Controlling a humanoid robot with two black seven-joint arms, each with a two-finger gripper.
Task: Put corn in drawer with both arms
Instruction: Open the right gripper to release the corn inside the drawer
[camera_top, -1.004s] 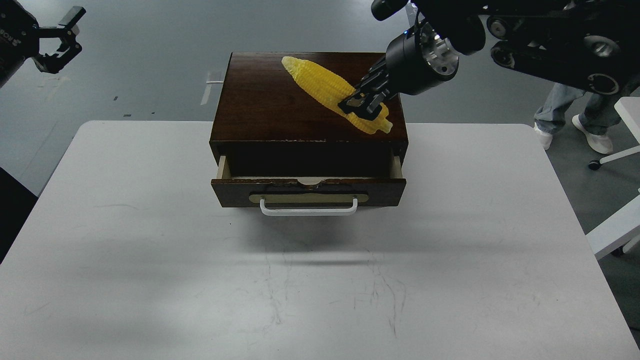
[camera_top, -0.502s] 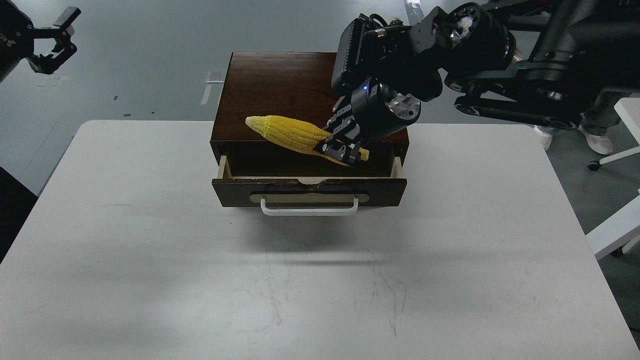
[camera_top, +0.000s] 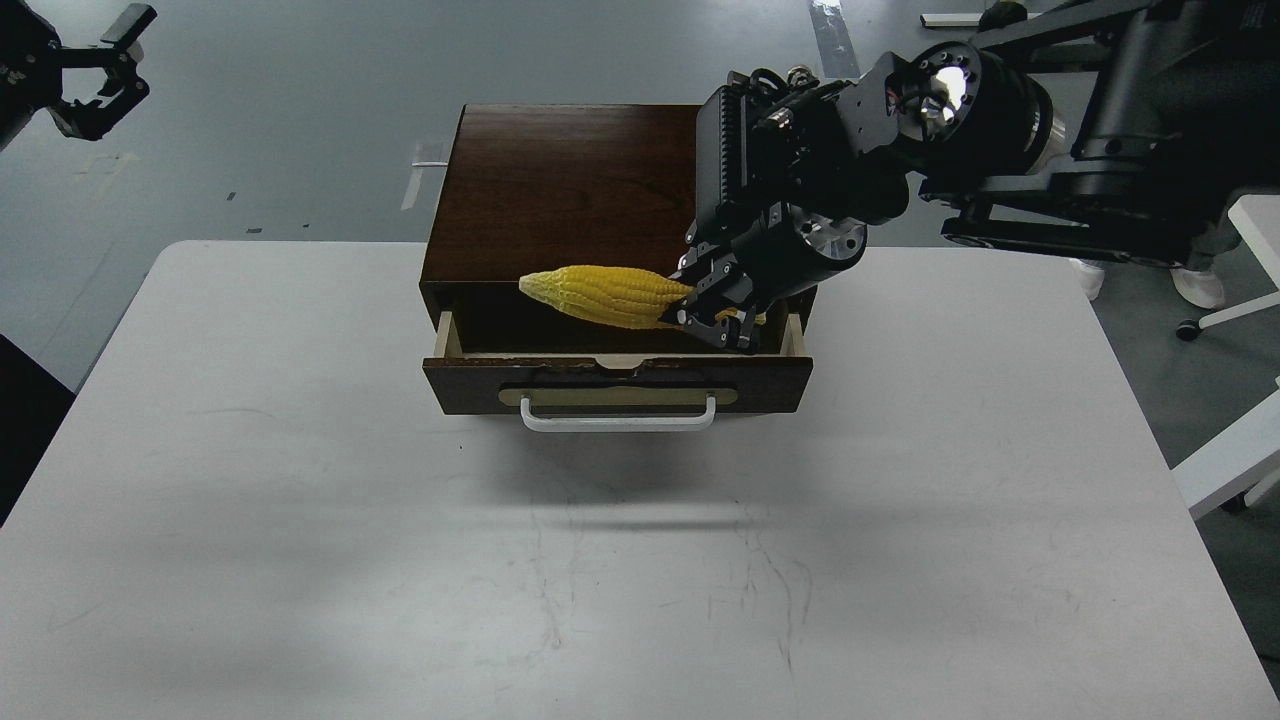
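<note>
1. Corn (camera_top: 605, 295) hangs over the open drawer (camera_top: 617, 378), paler tip toward 9 o'clock.
2. Right pincer (camera_top: 712, 315) clamps its thick end.
3. Left pincer (camera_top: 100, 70) stands spread, at 10 o'clock off the worktop (camera_top: 300, 500).

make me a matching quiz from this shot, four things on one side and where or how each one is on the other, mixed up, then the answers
Things
1. corn
2. drawer
3. left tool
4. right tool

States
A. pulled partly out of the dark cabinet, white handle toward the camera
B. open and holding nothing, raised at the far left, off the table
C. held lying sideways over the open gap, pale tip pointing left
D. closed on the thick end of the yellow cob

Pairs: 1-C, 2-A, 3-B, 4-D
</note>
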